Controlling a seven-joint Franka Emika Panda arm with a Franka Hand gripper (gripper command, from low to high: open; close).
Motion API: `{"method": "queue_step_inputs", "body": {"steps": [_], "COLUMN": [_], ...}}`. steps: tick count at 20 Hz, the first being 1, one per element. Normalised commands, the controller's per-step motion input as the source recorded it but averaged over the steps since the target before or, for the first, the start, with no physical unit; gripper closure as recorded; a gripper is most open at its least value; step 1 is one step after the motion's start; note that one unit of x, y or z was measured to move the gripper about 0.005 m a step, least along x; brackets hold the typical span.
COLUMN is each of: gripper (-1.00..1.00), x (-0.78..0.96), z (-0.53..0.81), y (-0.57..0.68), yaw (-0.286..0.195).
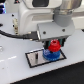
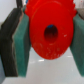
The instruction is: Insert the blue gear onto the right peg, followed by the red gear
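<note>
Red gear [image 2: 48,31] clamped between teal pads [image 2: 21,47], smooth hub against both, dark centre hole facing the wrist camera. Gripper [image 1: 54,46] closed on it, poised low over grey plate [image 1: 35,59]. Seen from the exterior view: red gear [image 1: 54,47] directly above blue gear [image 1: 50,55], touching or nearly so; cannot tell which. Blue gear flat on the plate, toward the exterior view's right end. Right peg hidden under the gears. White table [image 1: 12,70] beneath the black-edged plate. Black cable [image 1: 11,34] running from the exterior view's left to the grey gripper housing.
</note>
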Motion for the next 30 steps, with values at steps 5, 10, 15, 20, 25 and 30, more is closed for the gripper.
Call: {"method": "queue_step_inputs", "body": {"steps": [5, 10, 15, 20, 25, 30], "gripper": [1.00, 1.00, 1.00, 1.00, 1.00, 1.00], "x": [0.07, 0.00, -0.15, -0.21, 0.09, 0.31], "z": [-0.25, 0.21, 0.32, 0.10, -0.04, -0.06], "y": [-0.02, -0.02, -0.05, -0.07, -0.03, -0.02], "yaw": [0.000, 0.000, 0.000, 0.000, 0.000, 0.000]}}
